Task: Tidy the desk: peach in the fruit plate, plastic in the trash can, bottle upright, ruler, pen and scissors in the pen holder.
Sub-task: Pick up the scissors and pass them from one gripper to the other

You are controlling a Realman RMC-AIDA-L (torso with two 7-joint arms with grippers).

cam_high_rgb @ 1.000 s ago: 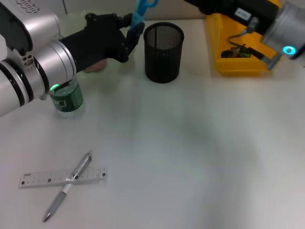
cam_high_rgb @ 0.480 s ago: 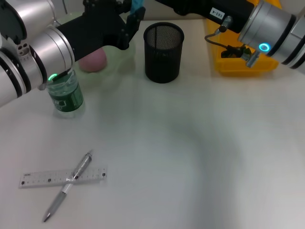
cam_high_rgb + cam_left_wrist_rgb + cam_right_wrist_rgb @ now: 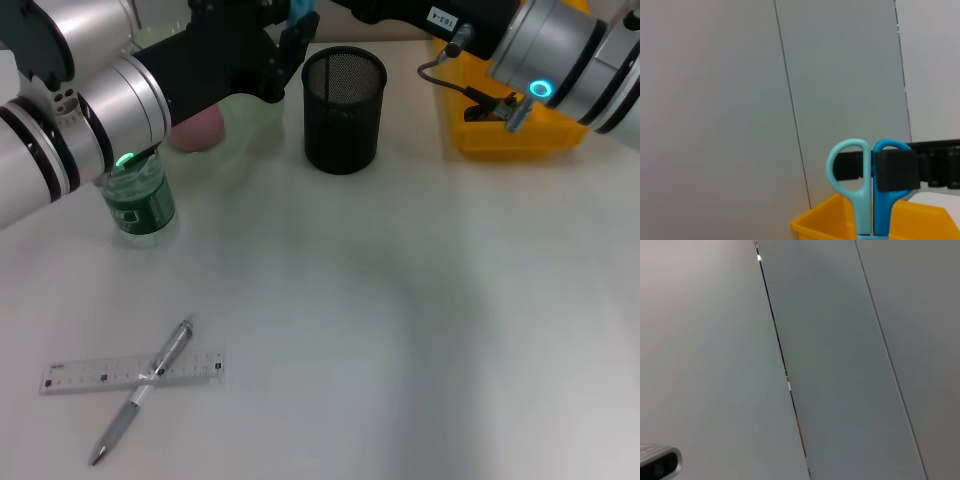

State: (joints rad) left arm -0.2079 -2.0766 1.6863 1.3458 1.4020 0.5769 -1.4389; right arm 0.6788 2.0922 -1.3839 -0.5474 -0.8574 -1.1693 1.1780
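My left gripper [image 3: 290, 35] is at the back of the table, just left of the black mesh pen holder [image 3: 343, 95], and is shut on the blue scissors [image 3: 298, 10]. The scissors [image 3: 862, 190] stand handles-up in the left wrist view, and a black block overlaps the darker handle ring. My right arm [image 3: 450, 20] reaches across the back from the right to above the pen holder; its fingertips run off the head view's top edge. The peach [image 3: 197, 128] lies in the pale green fruit plate [image 3: 255, 112]. The green-labelled bottle [image 3: 138, 200] stands upright. Ruler [image 3: 130, 370] and pen [image 3: 145, 388] lie crossed at front left.
The yellow trash can [image 3: 500, 125] stands at the back right, partly behind my right arm, and its rim [image 3: 920, 220] shows behind the scissors. Plastic shows in the frames. A grey wall fills the right wrist view.
My left gripper has lifted the scissors higher and slightly right, so they now leave the top edge. My right arm has swung left across the back toward them.
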